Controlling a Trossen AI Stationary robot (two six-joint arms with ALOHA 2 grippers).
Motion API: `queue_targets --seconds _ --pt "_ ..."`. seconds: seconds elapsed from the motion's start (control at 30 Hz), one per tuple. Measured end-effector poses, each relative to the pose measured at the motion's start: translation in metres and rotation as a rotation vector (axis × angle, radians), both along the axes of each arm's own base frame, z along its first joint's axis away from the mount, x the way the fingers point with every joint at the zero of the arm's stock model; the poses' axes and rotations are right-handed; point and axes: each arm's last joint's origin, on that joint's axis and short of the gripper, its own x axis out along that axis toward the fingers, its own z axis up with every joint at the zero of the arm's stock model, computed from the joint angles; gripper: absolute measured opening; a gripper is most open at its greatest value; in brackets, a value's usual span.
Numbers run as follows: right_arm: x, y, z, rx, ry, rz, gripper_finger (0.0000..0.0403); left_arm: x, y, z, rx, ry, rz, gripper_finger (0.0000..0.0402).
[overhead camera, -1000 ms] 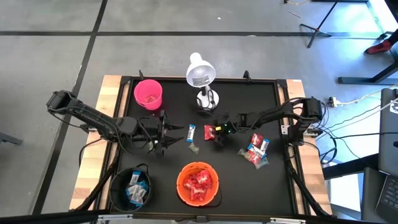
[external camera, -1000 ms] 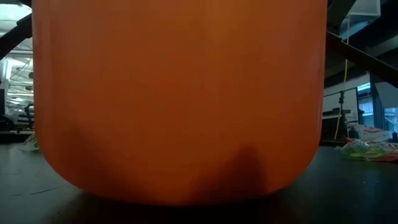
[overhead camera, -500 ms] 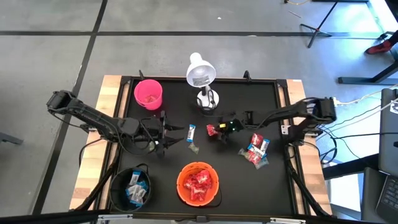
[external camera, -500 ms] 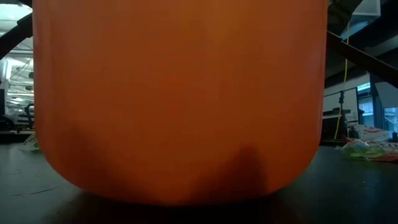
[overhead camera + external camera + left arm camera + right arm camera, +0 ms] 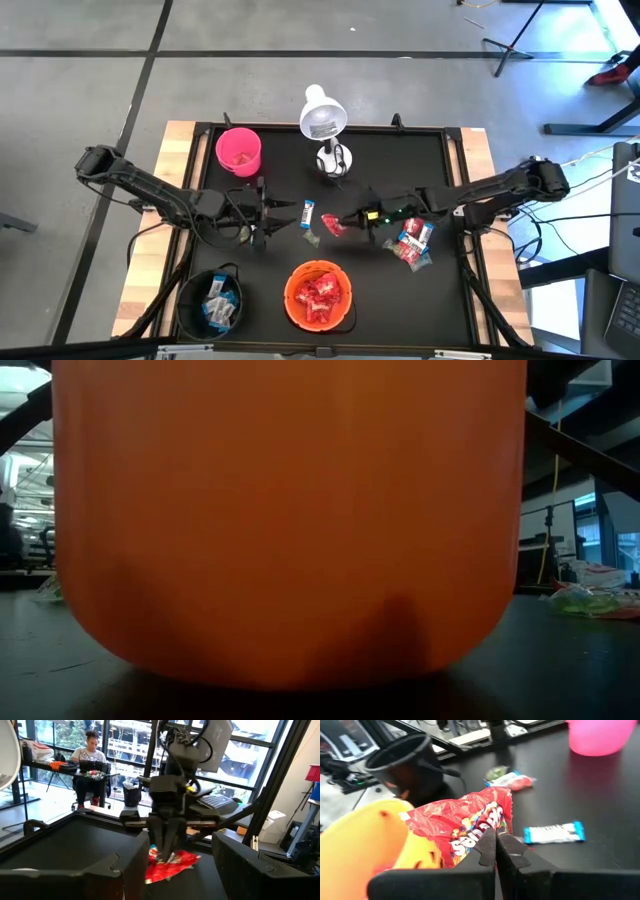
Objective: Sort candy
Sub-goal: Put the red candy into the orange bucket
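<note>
My right gripper [image 5: 347,219] is shut on a red candy packet [image 5: 331,225] near the table's middle, a little farther from me than the orange bowl [image 5: 319,295], which holds red candies. My left gripper [image 5: 290,218] is open and holds nothing; it points at the right gripper. A blue-and-white candy [image 5: 309,213] and a second small one [image 5: 312,238] lie flat between the two grippers. A pile of mixed candies [image 5: 411,245] lies to the right. The black bowl [image 5: 213,300] holds blue-and-white candies. My right gripper pinches the red packet between its two fingers at one edge [image 5: 481,836]. The fingers slant down from the table's right side. The packet [image 5: 169,862] hangs crumpled below the fingertips, and seems lifted just clear of the table.
A pink cup [image 5: 239,150] and a white desk lamp [image 5: 322,120] stand toward the far edge. The orange bowl [image 5: 290,520] fills the low view. A raised black rim [image 5: 455,180] bounds the mat. A person [image 5: 91,751] sits at a desk beyond the table.
My right gripper, shut on the red packet, has carried it a short way toward the table's near edge and the orange bowl, while the arm has stretched out lower from the right. The left arm and the other candies have kept still.
</note>
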Motion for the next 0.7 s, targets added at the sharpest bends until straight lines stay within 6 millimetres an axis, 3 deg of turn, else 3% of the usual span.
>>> queue_targets --seconds 0.4,0.7 --pt "0.000 0.042 0.019 0.059 -0.222 0.087 0.0000 0.000 0.002 0.000 -0.002 0.001 0.029 0.0205" --pt "0.015 0.077 0.030 -0.004 -0.222 0.129 0.0000 0.000 0.003 0.000 -0.001 0.001 0.032 0.0205"
